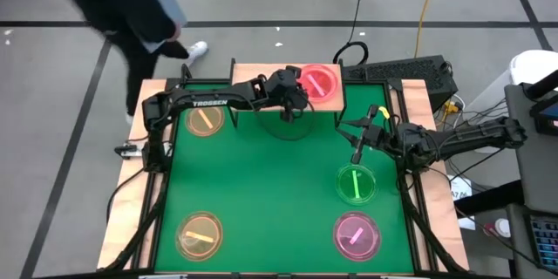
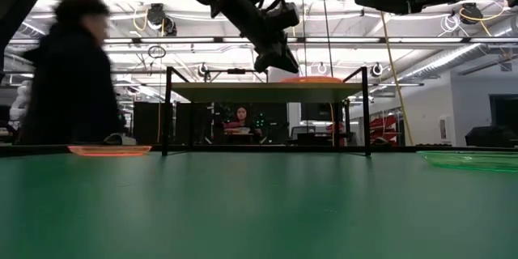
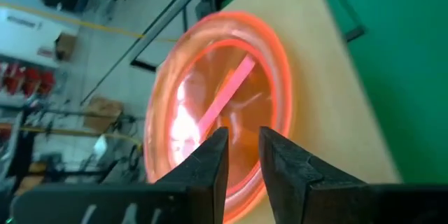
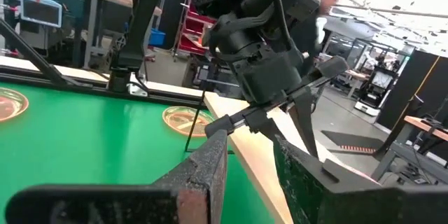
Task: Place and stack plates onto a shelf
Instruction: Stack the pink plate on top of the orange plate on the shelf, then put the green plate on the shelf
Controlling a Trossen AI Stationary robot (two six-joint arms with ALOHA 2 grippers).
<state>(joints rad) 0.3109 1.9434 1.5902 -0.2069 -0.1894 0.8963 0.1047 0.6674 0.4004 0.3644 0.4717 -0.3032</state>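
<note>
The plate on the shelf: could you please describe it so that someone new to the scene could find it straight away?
Start at the green table and look to its far edge, where the light-wood shelf stands on thin black legs. The plate on the shelf lies at its right end, just beyond the left gripper. It is reddish-pink with a bright stripe, and the only plate raised off the tabletop.

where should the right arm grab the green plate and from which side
Take the green plate by its thin raised rim, coming down from above with one finger inside and one outside. It lies flat on the table, so nothing else is grippable. The right end effector is nearest.
</note>
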